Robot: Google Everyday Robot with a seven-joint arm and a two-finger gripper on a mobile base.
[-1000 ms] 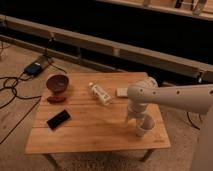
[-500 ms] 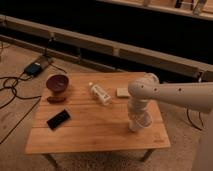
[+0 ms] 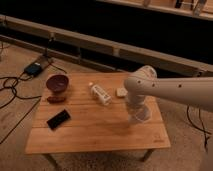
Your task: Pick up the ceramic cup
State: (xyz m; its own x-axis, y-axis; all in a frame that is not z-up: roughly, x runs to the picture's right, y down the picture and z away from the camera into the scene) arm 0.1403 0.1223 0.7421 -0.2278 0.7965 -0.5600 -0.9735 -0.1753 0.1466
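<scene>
The ceramic cup is small, white and round, and hangs over the right part of the wooden table. My gripper is at the end of the white arm that comes in from the right. It points down right at the cup's mouth, and the wrist hides the cup's upper rim. The cup hangs in my gripper, clear of the table.
A dark red bowl stands at the table's left, with a brown item in front of it. A clear bottle with a white label lies mid-table. A black phone lies front left. A small white object is near the arm. Cables lie on the floor at left.
The wrist and gripper have shifted a little to the left, and the cup now shows slightly further left and higher. The other things have not moved.
</scene>
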